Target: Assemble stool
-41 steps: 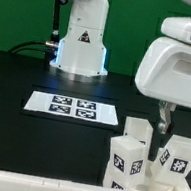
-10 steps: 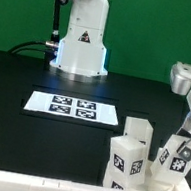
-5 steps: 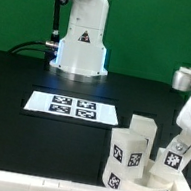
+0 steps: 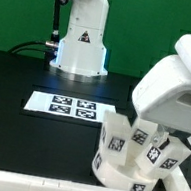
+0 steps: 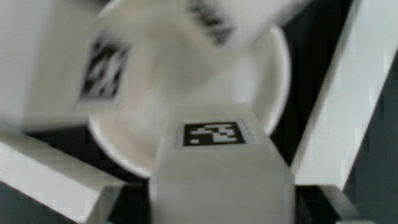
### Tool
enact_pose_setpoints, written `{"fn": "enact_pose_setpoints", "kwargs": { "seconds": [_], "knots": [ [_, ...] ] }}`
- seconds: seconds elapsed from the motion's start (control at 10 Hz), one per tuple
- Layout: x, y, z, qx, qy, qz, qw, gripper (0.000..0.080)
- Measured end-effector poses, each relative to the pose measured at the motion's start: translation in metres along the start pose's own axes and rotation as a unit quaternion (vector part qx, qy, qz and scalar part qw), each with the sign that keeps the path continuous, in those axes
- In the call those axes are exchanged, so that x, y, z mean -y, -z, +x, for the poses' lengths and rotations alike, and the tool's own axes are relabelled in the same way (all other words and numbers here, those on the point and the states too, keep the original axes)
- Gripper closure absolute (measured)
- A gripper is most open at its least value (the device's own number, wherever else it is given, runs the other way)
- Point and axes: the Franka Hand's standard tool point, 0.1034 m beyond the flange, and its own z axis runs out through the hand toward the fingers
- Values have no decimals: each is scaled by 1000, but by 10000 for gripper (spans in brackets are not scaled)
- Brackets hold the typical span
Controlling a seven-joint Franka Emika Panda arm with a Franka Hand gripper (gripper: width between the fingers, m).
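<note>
Two-finger gripper [image 5: 210, 175] closed on one chunky white tagged leg [image 5: 215, 150] of the white plastic stool [image 4: 134, 151], held tilted at the exterior view's near right above the black table [image 4: 45, 80]; a loosening grip could drop it.

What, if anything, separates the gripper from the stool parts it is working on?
Nothing visible. In the wrist view a tagged leg sits directly between the fingers, against the round seat. In the exterior view the arm covers only part of the stool.
</note>
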Motion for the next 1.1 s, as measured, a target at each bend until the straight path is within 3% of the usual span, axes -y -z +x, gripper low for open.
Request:
{"fn": "enact_pose_setpoints", "kwargs": {
  "seconds": [0.2,0.3,0.4,0.5,0.6,0.9,1.0,1.1],
  "knots": [
    [0,0,0,0,-73,0,997,466],
    [-1,-1,0,5,-100,13,995,466],
    [-14,-4,1,19,-170,62,983,466],
    [-28,-7,2,28,-233,87,968,466],
    [-27,-6,2,25,-246,73,966,466],
    [-23,-5,3,32,-349,70,934,466],
    [-22,-5,5,35,-389,89,916,466],
    [-31,-6,10,35,-443,141,885,466]
  ]
}}
